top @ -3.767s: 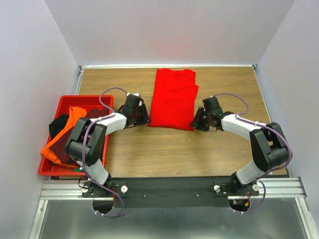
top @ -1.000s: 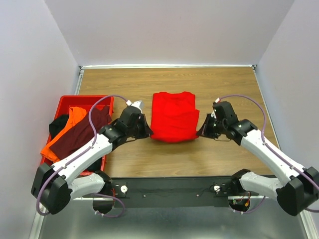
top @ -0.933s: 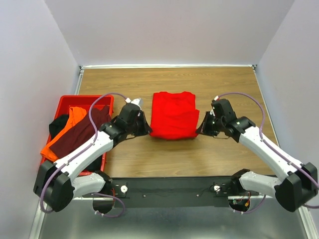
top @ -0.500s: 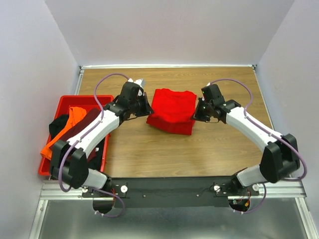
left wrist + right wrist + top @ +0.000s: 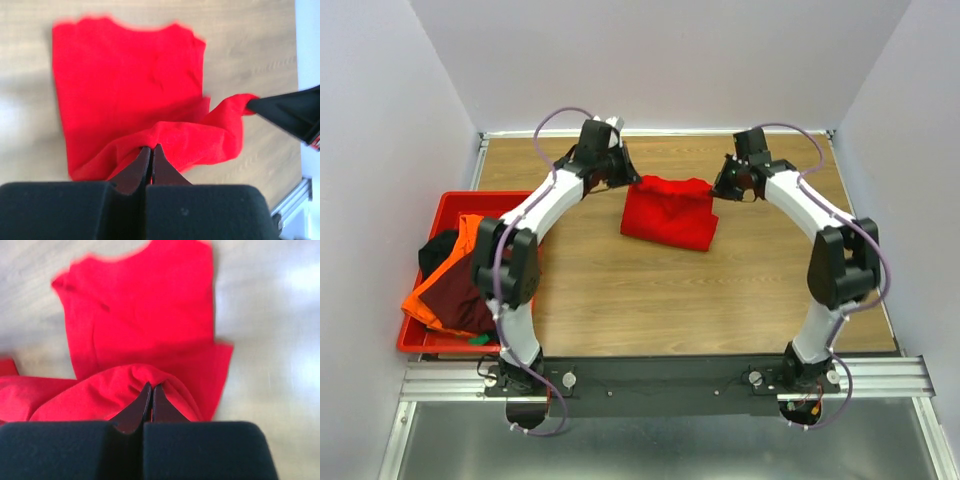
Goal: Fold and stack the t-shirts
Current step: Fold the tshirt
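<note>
The bright red t-shirt (image 5: 668, 215) lies part-folded on the wooden table (image 5: 620, 290), right of the middle and toward the back. My left gripper (image 5: 631, 183) is shut on its far left corner and my right gripper (image 5: 719, 190) on its far right corner. In the left wrist view the shut gripper (image 5: 151, 148) pinches a raised fold of red t-shirt (image 5: 125, 85), and the other gripper's black fingers (image 5: 285, 111) hold the opposite end. In the right wrist view the gripper (image 5: 151, 386) pinches a hump of red t-shirt (image 5: 145, 310). The orange (image 5: 470, 232), maroon (image 5: 460, 300) and black (image 5: 436, 250) t-shirts lie heaped in the crate.
A red plastic crate (image 5: 455, 203) stands at the table's left edge. Grey walls close in the back and both sides. Both arms reach far out over the table toward the back rail (image 5: 660, 132).
Both grippers have carried the shirt's edge from the near side up and over toward the back of the table. The shirt now shows shorter, and both arms are stretched farther out.
</note>
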`<state>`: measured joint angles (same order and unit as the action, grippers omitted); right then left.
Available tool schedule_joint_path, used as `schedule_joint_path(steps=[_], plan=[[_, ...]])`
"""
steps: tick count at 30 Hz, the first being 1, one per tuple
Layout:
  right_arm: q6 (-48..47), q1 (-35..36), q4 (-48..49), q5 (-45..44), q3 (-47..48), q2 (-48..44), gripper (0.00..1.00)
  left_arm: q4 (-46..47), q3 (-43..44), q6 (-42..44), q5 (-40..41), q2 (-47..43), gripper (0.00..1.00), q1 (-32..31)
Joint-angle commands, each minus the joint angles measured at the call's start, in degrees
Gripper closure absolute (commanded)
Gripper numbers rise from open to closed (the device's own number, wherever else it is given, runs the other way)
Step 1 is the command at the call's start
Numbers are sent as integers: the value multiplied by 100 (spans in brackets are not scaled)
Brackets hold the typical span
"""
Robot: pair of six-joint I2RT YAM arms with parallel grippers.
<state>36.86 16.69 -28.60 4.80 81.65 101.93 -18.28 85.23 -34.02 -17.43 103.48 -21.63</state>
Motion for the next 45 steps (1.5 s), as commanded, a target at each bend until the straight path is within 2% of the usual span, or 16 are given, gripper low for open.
schedule_joint_path(steps=[1, 2, 3, 4, 5, 8, 11, 12, 14, 17, 20, 23, 25, 29, 39, 45], plan=[[-284, -253, 188, 267, 1035, 1142, 100, 256, 1274, -105, -314, 1330, 100, 194], [-354, -271, 188, 354, 1316, 1380, 99, 246, 1538, -114, -374, 1611, 100, 229], [-399, -341, 179, 373, 1693, 1817, 90, 499, 2028, -18, -532, 2101, 80, 299], [-416, -394, 179, 381, 1888, 1978, 82, 362, 2381, 44, -351, 2323, 47, 343], [-417, -438, 179, 451, 2064, 2145, 69, 256, 2689, 123, -305, 2482, 39, 396], [-460, -561, 197, 444, 2433, 2392, 51, 677, 3095, 150, -630, 2633, 18, 598], [-566, -553, 197, 242, 2305, 2271, 36, 581, 3061, 229, -403, 2397, 17, 712], [-557, -561, 197, 50, 2190, 2070, 30, 502, 2843, 247, -219, 2205, 17, 721], [-505, -553, 223, -180, 1962, 1884, 29, 588, 2457, 168, -103, 1975, 19, 713], [-496, -439, 328, -356, 1469, 1489, 30, 861, 1604, -34, 116, 1553, 37, 660], [-548, -158, 451, -629, 1152, 1251, 42, 888, 1181, -17, 450, 1377, 67, 423], [-592, 1, 531, -515, 1239, 1452, 52, 888, 1083, -17, 592, 1481, 86, 203], [-627, 36, 531, -332, 1440, 1723, 57, 870, 1232, -26, 548, 1700, 93, 133], [-750, 36, 548, -313, 1871, 2259, 58, 809, 1767, 62, 557, 2183, 100, 106], [-751, -165, 557, -129, 2953, 3333, 58, 291, 3498, -16, 284, 3835, 100, 167], [-584, -420, 557, 144, 2892, 3412, 58, 317, 3580, -307, 178, 4180, 100, 308]])
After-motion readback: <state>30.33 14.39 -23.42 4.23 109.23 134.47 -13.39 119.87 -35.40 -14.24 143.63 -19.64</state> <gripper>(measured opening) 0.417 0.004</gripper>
